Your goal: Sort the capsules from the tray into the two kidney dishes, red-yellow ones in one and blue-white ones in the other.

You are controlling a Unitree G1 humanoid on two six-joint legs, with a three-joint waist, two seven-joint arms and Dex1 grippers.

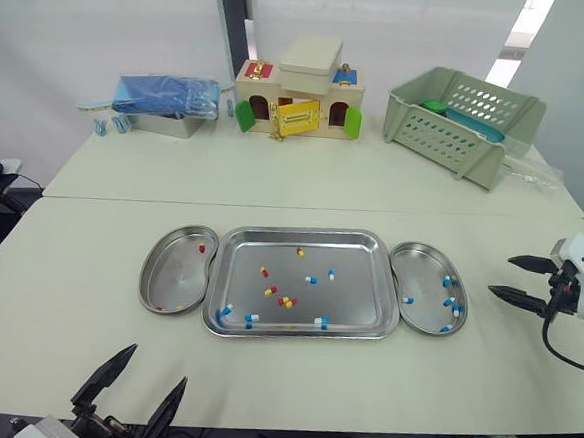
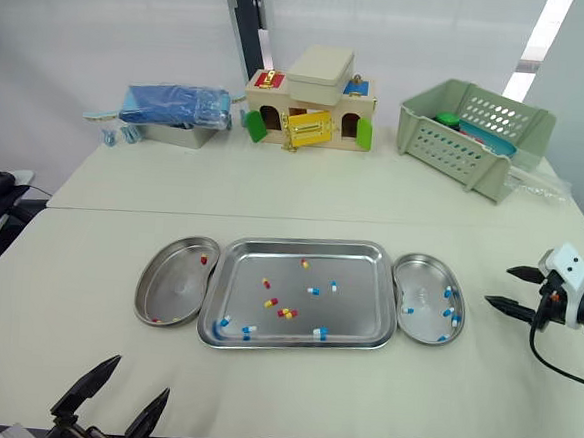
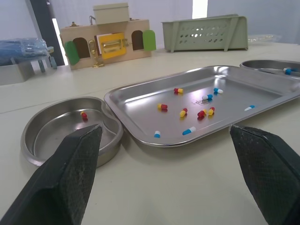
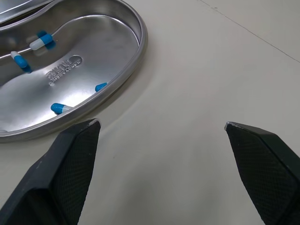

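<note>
- Tray [image 1: 351,305] mid-table, long axis left-right, mixed capsules [image 1: 286,302] scattered inside.
- Left dish [image 1: 173,276] and right dish [image 1: 422,288] flank it, long axes front-back.
- Left gripper [image 1: 154,366] spread, empty.
- Right gripper [image 1: 501,275] spread, empty, pointing at right dish.

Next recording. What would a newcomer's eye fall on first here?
The steel tray mid-table, scattered with red-yellow and blue-white capsules, sits between the left dish, holding red-yellow ones, and the right dish, holding blue-white ones. The left gripper, open, hovers at the near edge; the right gripper, open, is beside the right dish. A toy house and a green basket stand at the far edge.
</note>
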